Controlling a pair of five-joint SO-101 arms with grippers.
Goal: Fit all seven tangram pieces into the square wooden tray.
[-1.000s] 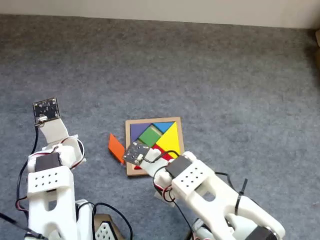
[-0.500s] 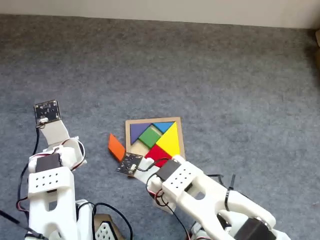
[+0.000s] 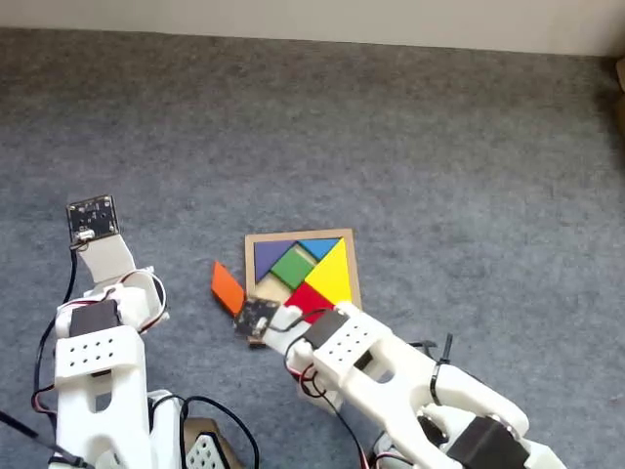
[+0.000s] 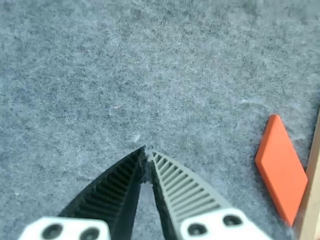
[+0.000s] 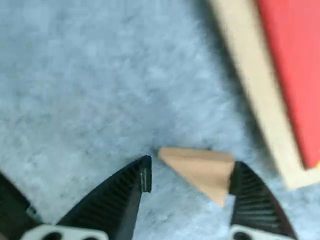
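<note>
Since the right gripper, open, straddles the tan triangle lying on the carpet just outside a corner of the wooden tray, an off-centre squeeze may flick it away, while the left gripper hangs closed.

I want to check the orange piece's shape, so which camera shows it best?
The left wrist view: the orange piece lies whole and large on the carpet beside the tray. The high view shows it small, just left of the tray.
</note>
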